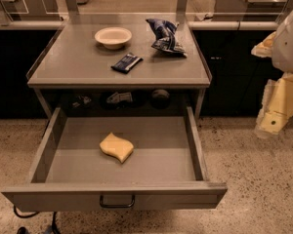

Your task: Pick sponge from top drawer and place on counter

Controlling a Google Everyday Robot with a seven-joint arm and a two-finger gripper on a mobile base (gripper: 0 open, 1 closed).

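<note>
The pale-yellow sponge [116,147] with wavy edges lies flat on the bottom of the open top drawer [161,155], a little left of its middle. The drawer is pulled fully out, and its dark handle [116,202] faces me. The grey-brown counter [78,62] sits above and behind the drawer. My arm comes in at the right edge of the view. Its cream gripper [271,121] hangs over the floor, to the right of the drawer and well away from the sponge.
On the counter stand a cream bowl [113,36], a blue crumpled chip bag [164,35] and a dark snack bar [127,62]. Small items sit on the shelf under the counter [119,97]. Speckled floor [254,179] surrounds the drawer. Dark cabinets stand on both sides.
</note>
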